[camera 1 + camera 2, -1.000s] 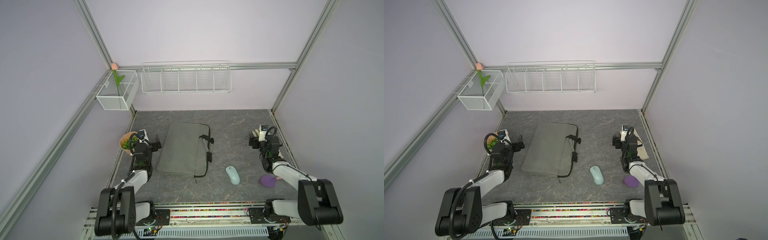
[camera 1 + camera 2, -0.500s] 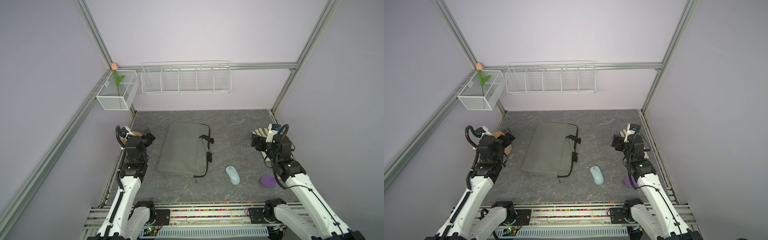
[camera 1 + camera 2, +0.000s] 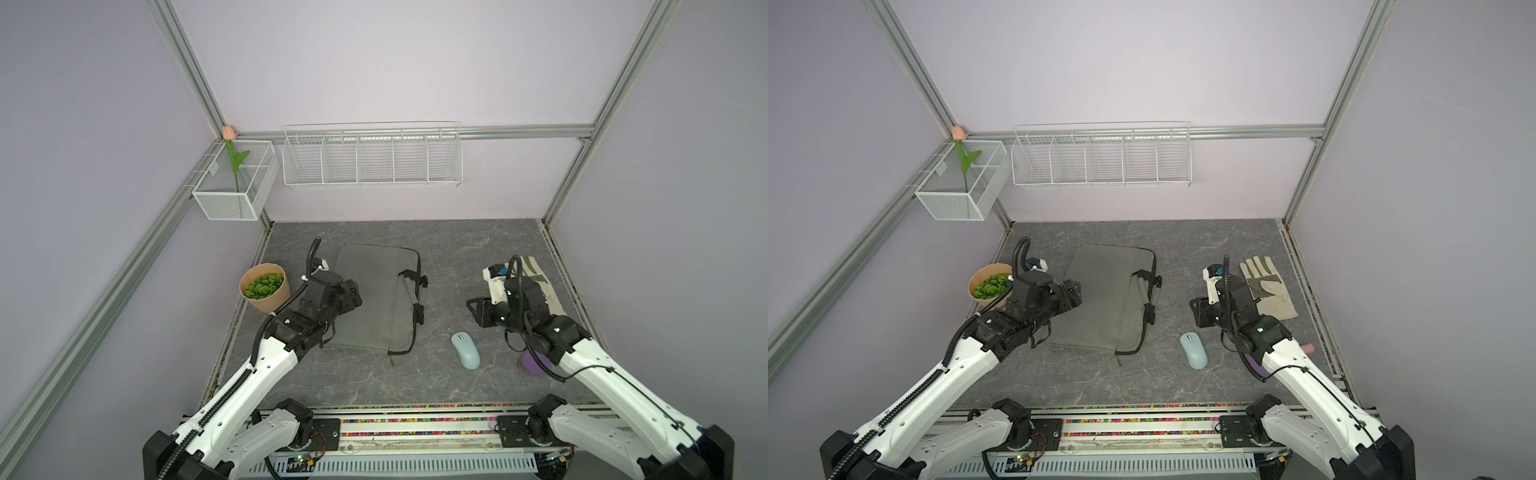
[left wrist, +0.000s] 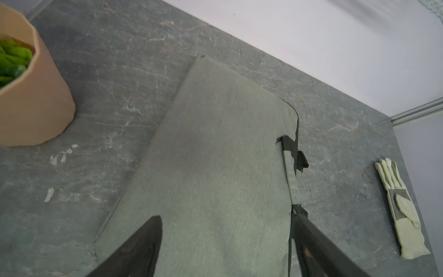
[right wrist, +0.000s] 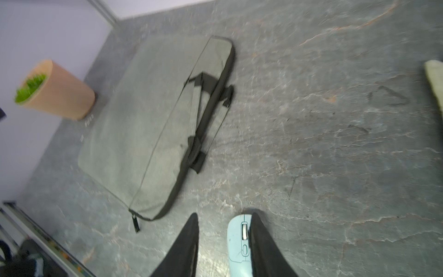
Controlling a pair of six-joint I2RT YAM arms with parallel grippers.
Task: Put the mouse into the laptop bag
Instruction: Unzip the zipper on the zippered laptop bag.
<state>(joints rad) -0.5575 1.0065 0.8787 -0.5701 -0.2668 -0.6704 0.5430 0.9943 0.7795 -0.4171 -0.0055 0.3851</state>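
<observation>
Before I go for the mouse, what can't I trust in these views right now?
- Purple piece: mostly hidden under the right arm in both top views.
- Mouse: in the right wrist view, cut by the frame edge and partly behind a finger.
- Laptop bag zipper: blurred there, too small from above; open or shut unclear.

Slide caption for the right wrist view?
Right wrist view: open right end effector over the table, mouse partly hidden by one jaw, laptop bag lying flat beyond.
</observation>
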